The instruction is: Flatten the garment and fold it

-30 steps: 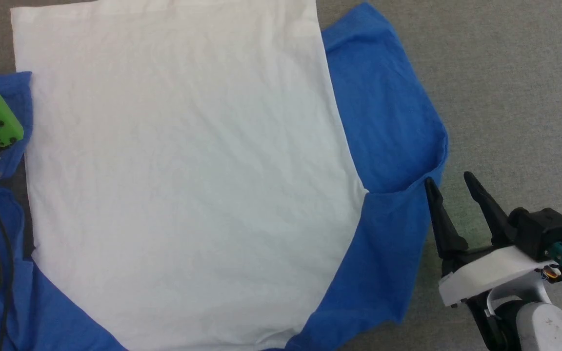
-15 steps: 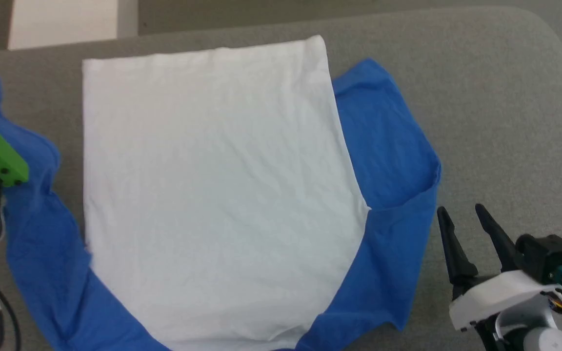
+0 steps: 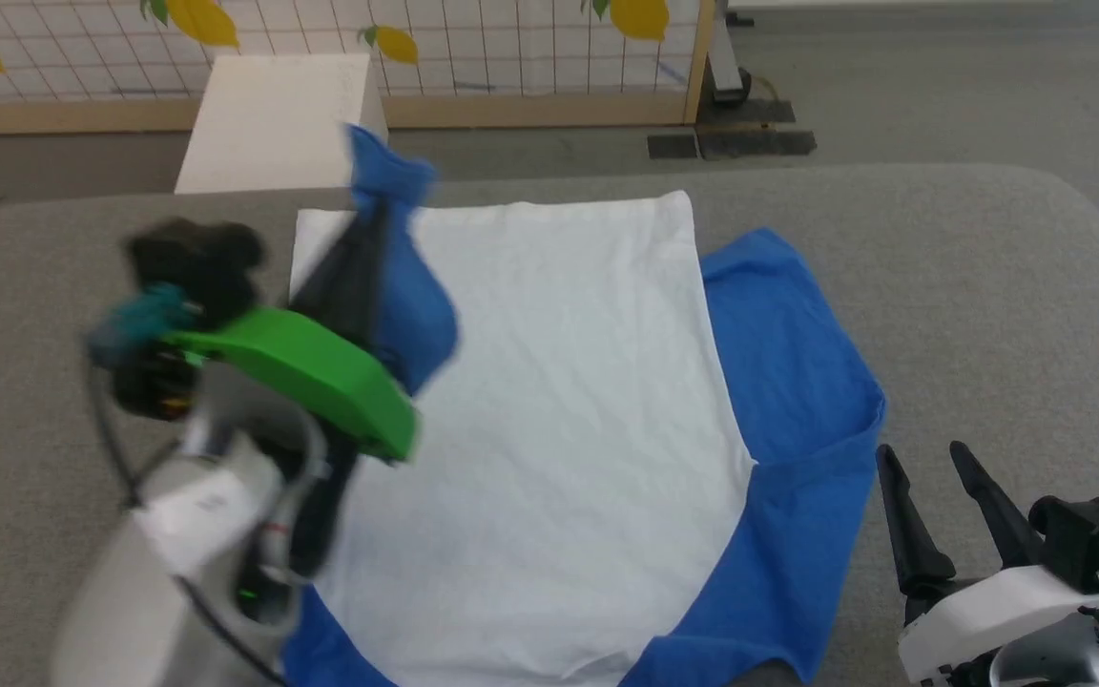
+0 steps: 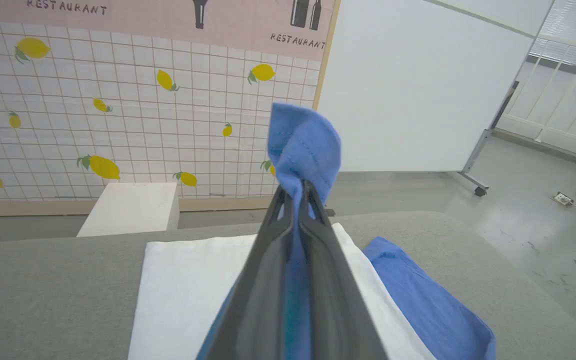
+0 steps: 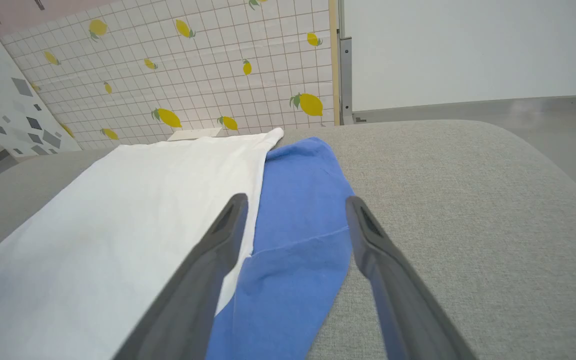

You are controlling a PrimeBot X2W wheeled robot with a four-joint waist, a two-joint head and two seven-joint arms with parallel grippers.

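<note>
Head view: garment [image 3: 559, 401] white panel flat; left jaws clamp blue sleeve [image 3: 413, 322]; right jaws spread.

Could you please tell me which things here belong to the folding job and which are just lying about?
Job:
- garment, spread on the grey table
- left gripper, shut on its blue sleeve
- right gripper, open, beside the garment

Lying about:
- white box
- lemon-tiled partition
- white screen

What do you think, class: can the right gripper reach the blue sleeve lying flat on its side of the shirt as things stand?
Probably yes: the right gripper is open beside the blue sleeve, fingers pointing its way, with only bare grey surface between them.
</note>
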